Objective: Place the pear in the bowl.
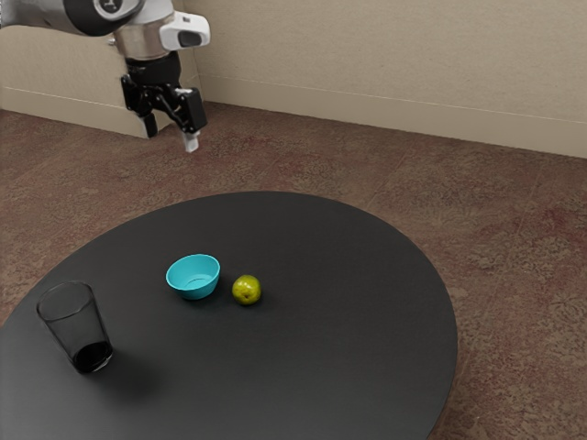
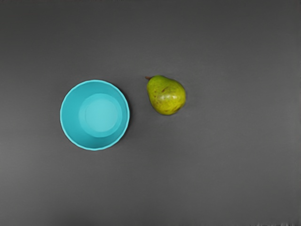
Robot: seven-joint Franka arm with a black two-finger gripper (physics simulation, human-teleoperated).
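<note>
Dark table (image 1: 348,275) below, the gripper (image 1: 171,136) hangs open, well above the bowl (image 1: 193,277). Lower than the gripper, just beside the bowl, lies the pear (image 2: 167,96) (stem (image 2: 148,77) pointing past the bowl).

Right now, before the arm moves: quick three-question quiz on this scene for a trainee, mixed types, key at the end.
1. True or false: the pear lies on the table, outside the bowl.
2. Which is see-through? (a) the bowl (b) the glass (c) the pear
3. Fill in one word, open or shut: the gripper is ____.

Key: 1 true; 2 b; 3 open.
</note>
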